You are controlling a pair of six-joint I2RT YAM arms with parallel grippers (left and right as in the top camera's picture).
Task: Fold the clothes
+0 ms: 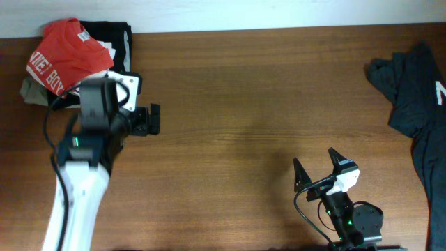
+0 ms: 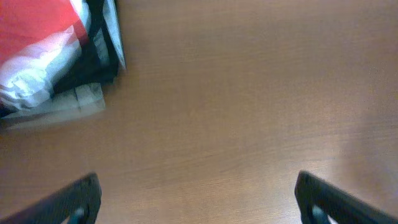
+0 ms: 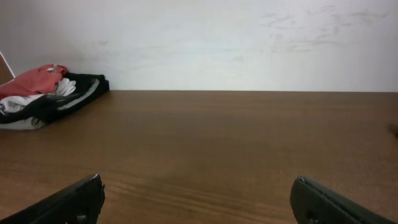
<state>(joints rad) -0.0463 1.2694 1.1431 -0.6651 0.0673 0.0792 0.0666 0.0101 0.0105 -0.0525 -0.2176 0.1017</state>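
Note:
The red-orange T-shirt (image 1: 64, 58) with white lettering lies folded on top of a small pile of clothes at the table's far left corner. It also shows in the left wrist view (image 2: 34, 28) and far off in the right wrist view (image 3: 34, 81). My left gripper (image 1: 152, 119) is open and empty, just right of the pile, over bare wood (image 2: 196, 202). My right gripper (image 1: 317, 167) is open and empty near the front edge, right of centre (image 3: 196, 199).
Under the red shirt lie a black garment (image 1: 115, 38) and a pale one (image 1: 31, 90). A dark navy garment (image 1: 418, 97) lies crumpled at the right edge. The wooden table (image 1: 244, 104) spreads between them. A white wall (image 3: 217, 37) stands behind.

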